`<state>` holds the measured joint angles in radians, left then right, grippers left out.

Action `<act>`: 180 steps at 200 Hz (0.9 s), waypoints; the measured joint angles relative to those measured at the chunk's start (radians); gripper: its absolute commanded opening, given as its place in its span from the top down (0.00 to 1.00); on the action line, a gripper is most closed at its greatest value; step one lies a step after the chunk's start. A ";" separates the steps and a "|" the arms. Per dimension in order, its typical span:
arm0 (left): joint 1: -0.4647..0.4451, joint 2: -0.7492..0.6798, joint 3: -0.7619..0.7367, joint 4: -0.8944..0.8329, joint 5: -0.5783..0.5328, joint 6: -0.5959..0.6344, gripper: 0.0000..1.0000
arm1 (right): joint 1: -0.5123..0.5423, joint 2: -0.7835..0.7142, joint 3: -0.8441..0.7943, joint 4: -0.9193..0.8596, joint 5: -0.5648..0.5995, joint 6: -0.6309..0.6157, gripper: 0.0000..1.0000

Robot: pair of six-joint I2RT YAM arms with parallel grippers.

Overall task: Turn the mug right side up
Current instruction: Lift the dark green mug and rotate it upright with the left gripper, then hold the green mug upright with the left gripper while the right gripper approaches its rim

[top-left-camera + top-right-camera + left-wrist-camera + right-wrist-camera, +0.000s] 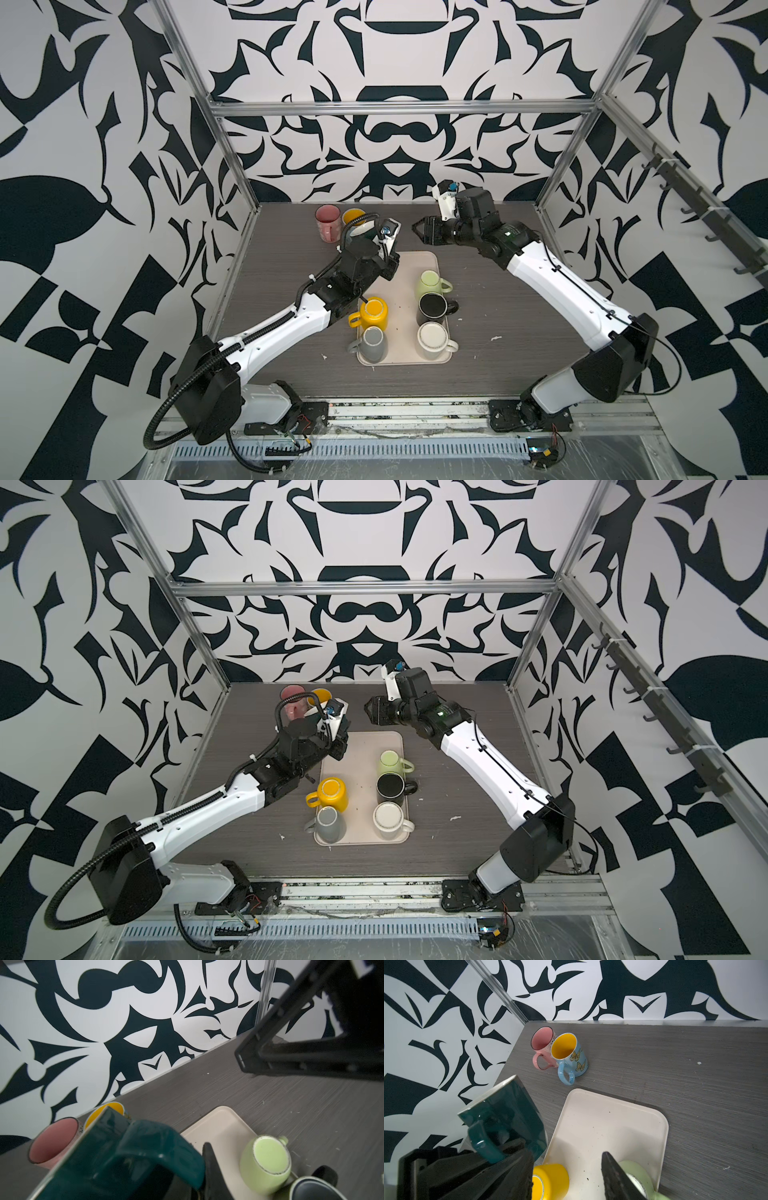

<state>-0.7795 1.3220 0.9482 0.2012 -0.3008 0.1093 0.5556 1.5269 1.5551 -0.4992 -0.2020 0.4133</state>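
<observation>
My left gripper (pixel 372 243) is shut on the handle of the dark teal mug (pixel 358 232), holding it in the air over the back left corner of the tray (pixel 415 259). The mug (pixel 512 1109) is tilted, its white-rimmed mouth turned up towards the back left wall. In the left wrist view the teal handle (pixel 162 1147) fills the foreground beside one black finger (pixel 214 1172); the other finger is hidden. My right gripper (pixel 419 230) hangs open a little to the right of the mug, above the tray's far end, with nothing between its fingers (pixel 615 1176).
Several mugs stand upside down on the tray: light green (pixel 432 282), black (pixel 432 307), cream (pixel 434 338), yellow (pixel 372 311), grey (pixel 372 340). A pink mug (pixel 327 222) and a blue butterfly mug (pixel 569 1053) stand upright at the back left, near the wall.
</observation>
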 measured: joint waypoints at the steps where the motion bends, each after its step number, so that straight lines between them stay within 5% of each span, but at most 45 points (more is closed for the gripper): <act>1: -0.002 0.000 -0.002 0.004 -0.004 0.007 1.00 | 0.000 0.000 0.000 -0.001 -0.001 -0.001 0.44; 114: -0.120 0.097 -0.071 0.335 -0.236 0.554 1.00 | -0.016 0.020 0.073 -0.140 -0.113 -0.101 0.44; 180: -0.132 0.112 -0.150 0.578 -0.248 0.783 1.00 | -0.019 0.022 0.152 -0.284 -0.139 -0.209 0.44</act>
<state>-0.9112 1.4338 0.7979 0.7788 -0.5484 0.8925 0.5369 1.5486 1.7073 -0.7830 -0.3412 0.2047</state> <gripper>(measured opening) 0.105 0.559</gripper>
